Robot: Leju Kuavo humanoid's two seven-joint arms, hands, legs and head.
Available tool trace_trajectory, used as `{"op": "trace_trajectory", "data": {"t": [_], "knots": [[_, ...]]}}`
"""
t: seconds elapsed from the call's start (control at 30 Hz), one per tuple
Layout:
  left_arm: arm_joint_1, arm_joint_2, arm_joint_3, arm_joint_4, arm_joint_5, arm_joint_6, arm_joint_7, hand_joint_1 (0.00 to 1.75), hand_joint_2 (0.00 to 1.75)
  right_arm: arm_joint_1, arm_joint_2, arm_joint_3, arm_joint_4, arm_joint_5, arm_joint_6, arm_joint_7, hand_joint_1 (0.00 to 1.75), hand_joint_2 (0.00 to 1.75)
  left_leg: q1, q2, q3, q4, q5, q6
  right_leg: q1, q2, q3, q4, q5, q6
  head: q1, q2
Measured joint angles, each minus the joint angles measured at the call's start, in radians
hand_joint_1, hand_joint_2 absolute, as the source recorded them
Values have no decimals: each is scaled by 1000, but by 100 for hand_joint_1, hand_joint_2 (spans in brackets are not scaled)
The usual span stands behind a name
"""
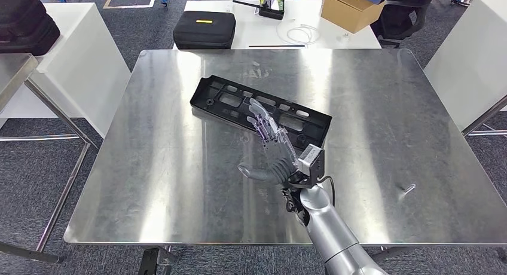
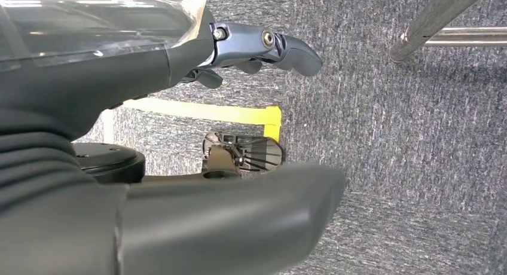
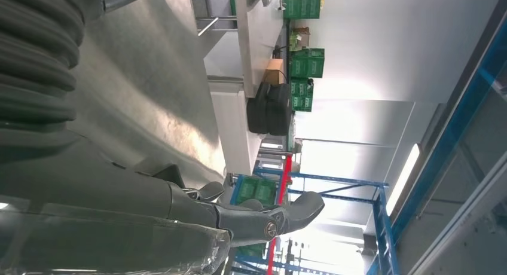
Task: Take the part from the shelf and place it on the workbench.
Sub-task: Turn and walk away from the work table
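Head view: the black part (image 1: 261,109) lies flat on the steel counter (image 1: 149,167); the right robot hand (image 1: 272,149) hovers over its near edge, fingers spread, holding nothing.
Left wrist view: left robot hand (image 2: 179,107) above grey carpet (image 2: 406,167), fingers apart, empty.
Right wrist view: fingers (image 3: 263,218) extended beside the counter surface.

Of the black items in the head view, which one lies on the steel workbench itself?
The flat black plastic part with cut-outs lies on the workbench, under the right hand's fingers. The black cases sit on white tables beyond.
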Motion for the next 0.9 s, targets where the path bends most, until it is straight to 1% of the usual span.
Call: {"op": "trace_trajectory", "data": {"t": [0.17, 0.23, 0.27, 0.33, 0.37, 0.4, 0.47, 0.5, 0.53, 0.57, 0.6, 0.63, 0.67, 0.7, 0.73, 0.77, 0.8, 0.83, 0.87, 0.9], "knots": [[4, -2, 3, 0, 0, 8, -5, 0, 0, 17, -2, 0, -26, -3, -1, 10, 0, 175, -1, 0, -3, 6, -3, 5, -1, 0, 0, 0, 1, 3, 0, 0], [6, -3, 5, 0, 0, 10, -7, 0, 0, 25, -3, 0, -38, -3, -1, 13, 0, 175, -2, 0, -5, 10, -3, 10, -2, 0, 0, -1, 4, 7, 0, 0], [7, -4, 6, 0, 0, 11, -8, 0, 0, 29, -4, 0, -45, -3, -1, 13, 0, 175, -3, 0, -5, 8, -1, 14, -2, 0, 1, -4, 7, 11, 0, 0], [8, -7, 8, 0, 0, 13, -11, 0, 0, 34, -5, 0, -59, -4, -1, 14, 0, 175, 4, 4, 0, -6, 10, 23, 1, 0, -5, 1, 2, 18, 0, 0], [8, -9, 8, -1, 1, 13, -12, 0, 0, 36, -6, 0, -65, -5, -1, 14, 0, 175, 8, 6, 3, -14, 16, 28, 2, 0, -16, 24, -12, 19, 1, 0], [8, -11, 9, -1, 1, 13, -12, 0, 0, 38, -7, 0, -69, -5, -1, 15, 0, 175, 11, 8, 5, -20, 21, 31, 3, -1, -38, 68, -35, 17, 2, 0], [10, -14, 10, -1, 1, 12, -13, 0, 0, 45, -10, 1, -72, -7, -1, 22, 0, 175, 12, 10, 2, -21, 23, 34, 2, -1, -97, 199, -87, 15, 4, 0], [12, -15, 10, -1, 1, 11, -13, 0, 0, 49, -12, 1, -73, -8, 0, 27, 0, 175, 12, 10, 1, -21, 23, 34, 1, -1, -120, 250, -100, 17, 4, 0], [14, -16, 11, -1, 0, 10, -13, 0, 0, 53, -14, 0, -73, -9, 1, 32, 0, 175, 13, 10, 1, -20, 23, 33, 0, -1, -128, 269, -99, 23, 4, 0], [15, -17, 11, -1, -2, 9, -13, 0, 0, 55, -16, 0, -75, -11, 2, 35, 0, 175, 14, 10, 1, -20, 22, 32, -2, -2, -115, 247, -82, 32, 4, 0], [15, -18, 11, -1, -4, 8, -13, 0, 0, 56, -16, 0, -77, -11, 3, 38, 0, 175, 16, 10, 2, -18, 21, 30, -4, -3, -84, 186, -54, 43, 4, 0], [15, -18, 11, -1, -6, 7, -13, 0, 0, 55, -17, -1, -80, -12, 4, 39, 0, 175, 18, 9, 1, -15, 19, 25, -7, -4, -46, 113, -31, 51, 4, 0], [15, -19, 11, -1, -9, 7, -13, 0, 0, 55, -17, -1, -83, -11, 5, 42, 0, 175, 17, 8, -2, -12, 17, 20, -6, -4, -13, 52, -11, 52, 4, 0], [14, -19, 11, -1, -10, 7, -13, 0, 0, 55, -18, -1, -85, -12, 5, 43, 0, 175, 15, 7, -5, -8, 16, 14, -6, -3, 9, 12, -2, 48, 4, 0], [14, -19, 11, -1, -11, 7, -12, 0, 0, 56, -18, -2, -87, -12, 5, 45, 0, 175, 12, 6, -8, -6, 16, 9, -4, -2, 15, -1, -3, 41, 4, 0], [14, -19, 11, -1, -11, 8, -12, 0, 0, 57, -18, -2, -88, -12, 5, 46, 0, 175, 11, 5, -11, -4, 18, 5, -2, 1, 15, 0, -2, 34, 3, 0], [14, -19, 11, -1, -12, 8, -12, 0, 0, 57, -19, -2, -89, -12, 6, 46, 0, 175, 12, 5, -12, -2, 18, 1, -6, 1, 12, -2, -2, 28, 3, 0], [14, -19, 11, -1, -13, 9, -12, 0, 0, 57, -19, -2, -90, -12, 6, 47, 0, 175, 14, 5, -16, 4, 12, -3, -9, 1, 11, -3, -1, 22, 3, 0], [14, -19, 11, -1, -15, 11, -12, 0, 0, 57, -18, -2, -92, -12, 6, 46, 0, 175, 16, 6, -26, 23, -4, -8, -11, 1, 10, -4, 1, 14, 2, 0], [13, -19, 11, -1, -16, 12, -12, 0, 0, 56, -18, -2, -93, -12, 6, 46, 0, 175, 17, 7, -44, 63, -32, -13, -14, 0, 9, -6, 3, 5, 2, 0]]}}
